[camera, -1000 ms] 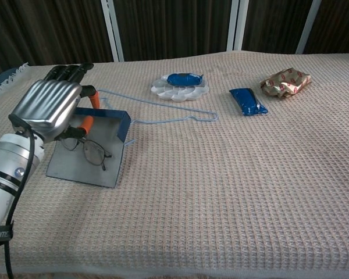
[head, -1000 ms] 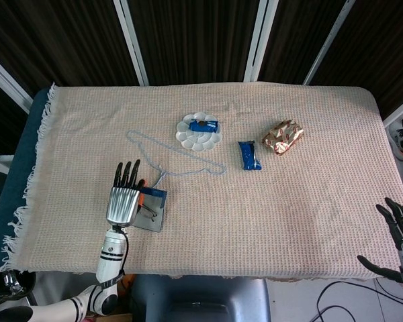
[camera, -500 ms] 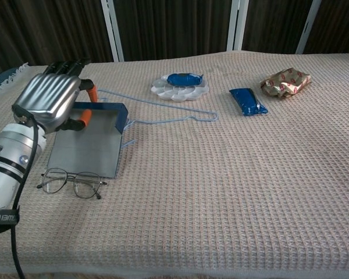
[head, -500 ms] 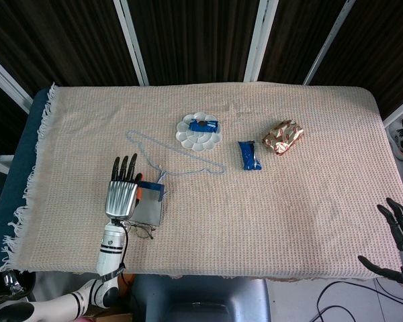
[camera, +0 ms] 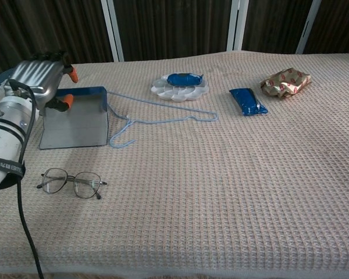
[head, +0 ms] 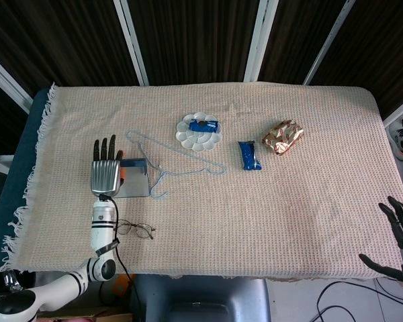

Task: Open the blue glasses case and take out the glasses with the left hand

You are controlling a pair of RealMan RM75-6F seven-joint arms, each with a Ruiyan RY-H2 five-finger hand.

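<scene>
The blue glasses case (camera: 75, 119) (head: 133, 180) lies open on the cloth at the left, its lid edge standing up at the far side. My left hand (camera: 39, 80) (head: 105, 173) is open at the case's left far corner, orange-tipped thumb and finger apart around the rim. The thin wire-framed glasses (camera: 72, 182) (head: 136, 229) lie folded open on the cloth in front of the case, apart from both case and hand. At the bottom right, past the table's edge, my right hand (head: 399, 235) hangs with fingers spread and nothing in it; the chest view does not show it.
A light-blue wire hanger (camera: 163, 113) lies just right of the case, its hook almost touching it. Further back sit a white palette (camera: 180, 87) with a blue packet on it, another blue packet (camera: 248, 100) and a gold wrapped packet (camera: 285, 81).
My left hand has pulled the case left and away from me. The glasses, inside the case a second ago, slid out and now lie on the cloth nearer the front edge.
</scene>
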